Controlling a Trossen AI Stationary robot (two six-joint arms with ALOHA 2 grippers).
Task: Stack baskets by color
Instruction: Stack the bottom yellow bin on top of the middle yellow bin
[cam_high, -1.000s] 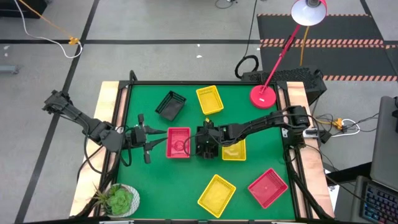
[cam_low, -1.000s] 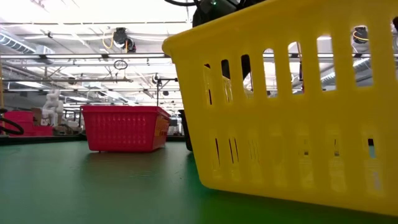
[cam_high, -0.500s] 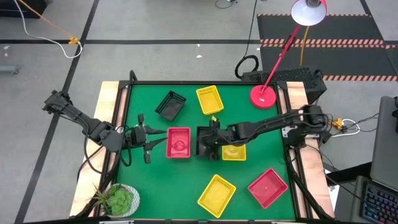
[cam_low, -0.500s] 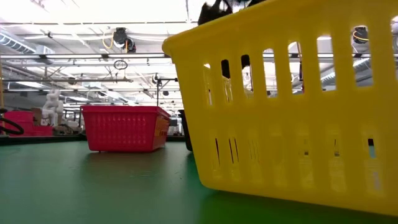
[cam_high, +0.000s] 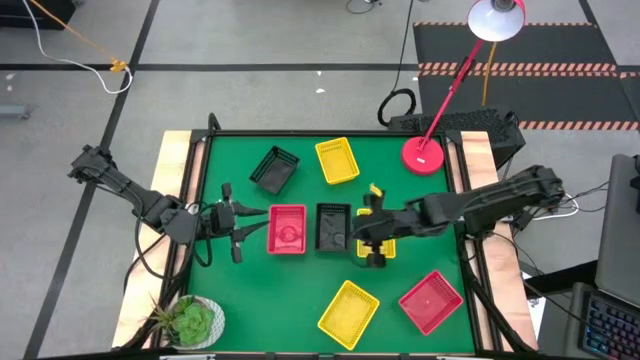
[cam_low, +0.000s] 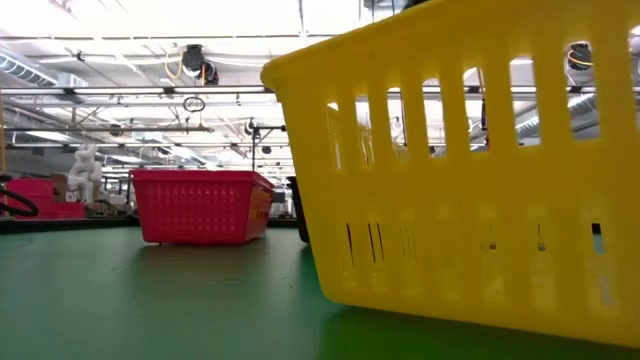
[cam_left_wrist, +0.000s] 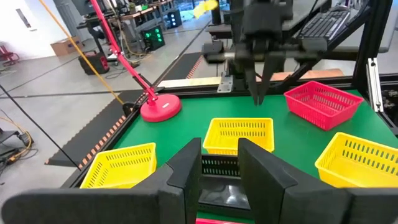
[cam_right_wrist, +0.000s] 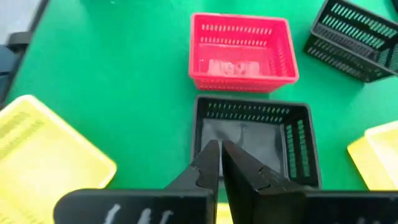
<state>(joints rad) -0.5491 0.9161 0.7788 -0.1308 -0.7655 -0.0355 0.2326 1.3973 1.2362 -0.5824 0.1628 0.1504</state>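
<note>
A black basket (cam_high: 333, 227) stands on the green mat between a red basket (cam_high: 287, 229) and a yellow basket (cam_high: 384, 246). My right gripper (cam_high: 358, 230) hangs shut above the yellow basket, just right of the black one (cam_right_wrist: 255, 140). The left wrist view shows it (cam_left_wrist: 256, 98) pointing down with nothing in it. My left gripper (cam_high: 258, 214) hovers open over the red basket's left end. Its fingers (cam_left_wrist: 186, 168) frame the black basket (cam_left_wrist: 217, 165) beyond and hold nothing. In the low view the red basket (cam_low: 200, 205) rests flat on the mat.
A black basket (cam_high: 274, 168) and a yellow basket (cam_high: 337, 160) sit at the far side. Another yellow basket (cam_high: 348, 313) and a red basket (cam_high: 431, 300) sit near the front edge. A red lamp base (cam_high: 423, 155) stands far right and a potted plant (cam_high: 190, 320) near left.
My right gripper has risen from over the black basket and drawn back toward the table's right edge, staying shut. The black basket, uncovered, stands where it was. My left gripper has kept still.
</note>
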